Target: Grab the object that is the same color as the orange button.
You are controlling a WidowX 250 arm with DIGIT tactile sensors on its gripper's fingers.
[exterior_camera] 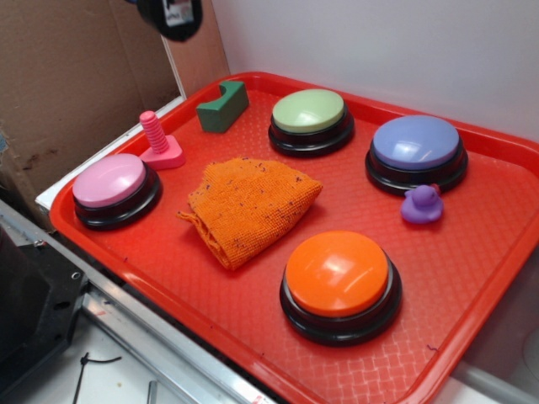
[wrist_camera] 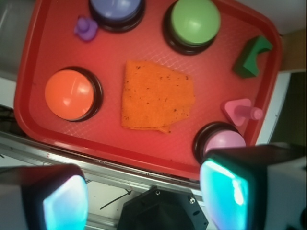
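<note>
Nothing's grabbed yet — the gripper (wrist_camera: 144,201) is held wide open and empty at the frame's bottom, the orange cloth (wrist_camera: 156,96) left untouched mid-frame.

Cloth (wrist_camera: 157,97): lay flat mid-tray, apart from all buttons.
Orange button (wrist_camera: 70,94): sat left of the cloth.
Green button (wrist_camera: 195,21): upper right; purple button (wrist_camera: 116,8): top edge, duck (wrist_camera: 85,28) beside it.
Pink button (wrist_camera: 224,142): partly hidden by one finger.
Fingers (wrist_camera: 223,189): spread apart, above the tray (wrist_camera: 33,57).
</note>
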